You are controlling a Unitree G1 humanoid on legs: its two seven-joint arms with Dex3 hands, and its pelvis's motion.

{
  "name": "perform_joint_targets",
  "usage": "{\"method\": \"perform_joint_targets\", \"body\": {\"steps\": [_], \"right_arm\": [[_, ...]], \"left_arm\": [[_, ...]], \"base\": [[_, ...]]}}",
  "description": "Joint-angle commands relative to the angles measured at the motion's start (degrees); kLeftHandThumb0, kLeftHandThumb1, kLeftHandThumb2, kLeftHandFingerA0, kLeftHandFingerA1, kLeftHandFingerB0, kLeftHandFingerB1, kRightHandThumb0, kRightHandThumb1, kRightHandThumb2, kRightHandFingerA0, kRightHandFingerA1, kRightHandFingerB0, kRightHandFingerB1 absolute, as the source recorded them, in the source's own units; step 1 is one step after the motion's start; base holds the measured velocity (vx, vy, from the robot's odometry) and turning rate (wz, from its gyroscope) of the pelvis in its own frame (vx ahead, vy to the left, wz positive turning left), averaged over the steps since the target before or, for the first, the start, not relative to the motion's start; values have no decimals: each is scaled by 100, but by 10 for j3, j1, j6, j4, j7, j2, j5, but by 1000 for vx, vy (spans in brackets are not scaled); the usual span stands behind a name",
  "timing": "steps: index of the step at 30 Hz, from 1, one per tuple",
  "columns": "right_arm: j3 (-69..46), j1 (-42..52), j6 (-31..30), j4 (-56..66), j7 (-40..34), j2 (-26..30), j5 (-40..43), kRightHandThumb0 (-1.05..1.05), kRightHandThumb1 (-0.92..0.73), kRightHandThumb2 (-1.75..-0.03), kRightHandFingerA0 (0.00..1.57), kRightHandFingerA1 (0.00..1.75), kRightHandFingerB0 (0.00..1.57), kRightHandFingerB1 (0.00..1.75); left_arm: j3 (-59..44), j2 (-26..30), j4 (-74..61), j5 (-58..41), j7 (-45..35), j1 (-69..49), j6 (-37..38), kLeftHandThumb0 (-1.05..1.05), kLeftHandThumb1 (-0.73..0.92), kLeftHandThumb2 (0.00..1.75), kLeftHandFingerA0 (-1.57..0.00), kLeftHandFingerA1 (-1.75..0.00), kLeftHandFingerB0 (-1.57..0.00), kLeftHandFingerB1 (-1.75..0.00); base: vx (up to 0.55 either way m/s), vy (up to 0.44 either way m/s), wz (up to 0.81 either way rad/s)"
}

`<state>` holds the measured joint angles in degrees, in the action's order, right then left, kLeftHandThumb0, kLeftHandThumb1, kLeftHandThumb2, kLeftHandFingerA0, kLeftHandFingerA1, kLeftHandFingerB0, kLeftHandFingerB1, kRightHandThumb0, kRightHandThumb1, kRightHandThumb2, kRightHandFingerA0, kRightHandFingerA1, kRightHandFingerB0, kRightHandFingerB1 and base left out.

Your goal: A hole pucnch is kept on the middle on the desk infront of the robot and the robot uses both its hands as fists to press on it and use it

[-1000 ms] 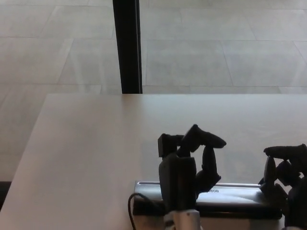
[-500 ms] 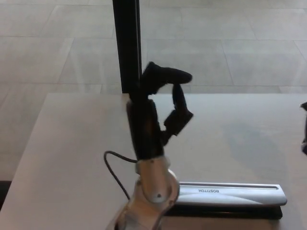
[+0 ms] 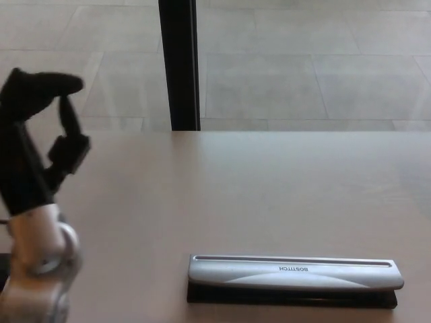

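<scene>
Silver-topped, black-based long hole punch (image 3: 293, 280) lies flat on the pale desk (image 3: 236, 188), long axis running left-right, near the front edge. Black left hand (image 3: 37, 145) is raised well left of the punch and above it, wrist upright, fingers curled toward the thumb, nothing held. Right hand is not seen, so only the left can be judged nearer.
</scene>
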<state>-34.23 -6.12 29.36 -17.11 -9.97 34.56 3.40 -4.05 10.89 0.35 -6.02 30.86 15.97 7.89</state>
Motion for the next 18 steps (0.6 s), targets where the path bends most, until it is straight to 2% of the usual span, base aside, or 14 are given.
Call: {"method": "perform_joint_targets", "body": {"steps": [1,2,3,4,5,7,8,9,10,11,12,13,16,18], "right_arm": [[-286,154,-156,-240,37,131,169,-40,-68,-87,114,175,79,110],[-289,164,-143,-260,19,122,165,-46,-60,-109,128,138,83,101],[-293,167,-118,-294,-2,110,168,-41,-71,-83,104,175,83,114],[-299,170,-94,-310,-9,93,176,-40,-72,-83,98,175,85,119],[-294,173,-78,-338,-26,84,168,-38,-75,-82,99,175,82,117],[-291,165,-44,-383,-42,78,164,-36,-72,-85,102,175,85,116],[-280,169,-29,-409,-52,57,155,-43,-75,-78,95,175,85,110],[-273,160,-29,-434,-69,44,151,-43,-72,-75,98,175,86,101],[-269,157,-21,-446,-74,39,147,-43,-72,-75,98,175,86,101],[-270,158,-16,-452,-71,36,149,-47,-55,-103,120,135,83,93],[-271,153,-11,-461,-68,25,154,-44,-67,-68,88,168,85,92],[-272,148,-11,-470,-68,20,157,-44,-67,-68,88,168,85,92],[-260,138,-53,-506,-57,-7,156,-46,-70,-66,94,111,69,75],[-262,135,-107,-509,-31,-19,170,-55,-78,-62,76,89,54,61]], "left_arm": [[-261,140,78,-218,-197,-207,-201,-34,61,77,-97,-175,-77,-142],[-275,135,102,-229,-205,-214,-183,-22,53,95,-115,-172,-80,-132],[-288,127,120,-213,-168,-218,-187,-33,56,76,-95,-175,-82,-139],[-292,124,133,-202,-166,-233,-174,-35,69,67,-89,-175,-74,-134],[-302,118,160,-197,-156,-238,-158,-44,52,94,-115,-135,-82,-111],[-309,116,199,-188,-155,-241,-135,-47,54,93,-113,-137,-81,-113],[-319,109,270,-183,-157,-246,-96,-41,54,96,-109,-130,-82,-106],[-328,98,317,-176,-139,-251,-72,-36,70,62,-71,-164,-80,-99],[-335,92,332,-179,-135,-252,-66,-36,70,62,-71,-164,-80,-99],[-336,88,342,-176,-131,-258,-65,-35,69,63,-63,-137,-76,-74],[-339,81,358,-172,-119,-264,-70,-33,70,64,-68,-151,-71,-61],[-344,75,361,-175,-114,-268,-76,-33,70,64,-68,-151,-71,-61],[-346,64,456,-163,-111,-286,-54,-33,67,60,-72,-127,-66,-51],[-335,62,515,-150,-129,-293,-35,-34,65,60,-86,-108,-72,-58]], "base": [[0,0,0],[0,0,0],[0,0,0],[0,0,0],[0,0,0],[0,0,0],[0,0,0],[0,0,0],[0,0,0],[0,0,0],[0,0,0],[0,0,0],[0,0,0],[0,0,0]]}}
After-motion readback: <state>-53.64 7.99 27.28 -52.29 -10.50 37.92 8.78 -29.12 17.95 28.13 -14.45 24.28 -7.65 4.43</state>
